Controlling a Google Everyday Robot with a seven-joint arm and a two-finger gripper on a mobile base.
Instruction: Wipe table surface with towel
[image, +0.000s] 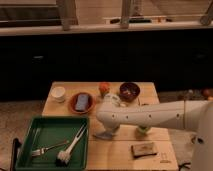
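Note:
A small grey towel (103, 134) lies pressed on the wooden table (120, 155), just right of the green tray. My gripper (110, 128) hangs from the end of the white arm (150, 117), which reaches in from the right. The gripper is shut on the towel and holds it down on the table near the middle. The arm's wrist hides most of the gripper.
A green tray (30, 131) at the front left holds a fork and a brush. A white cup (59, 93), a red plate (73, 103) with a dark item, an orange (104, 88) and a dark bowl (129, 91) line the back. A brown block (144, 149) lies front right; a green object (143, 131) sits under the arm.

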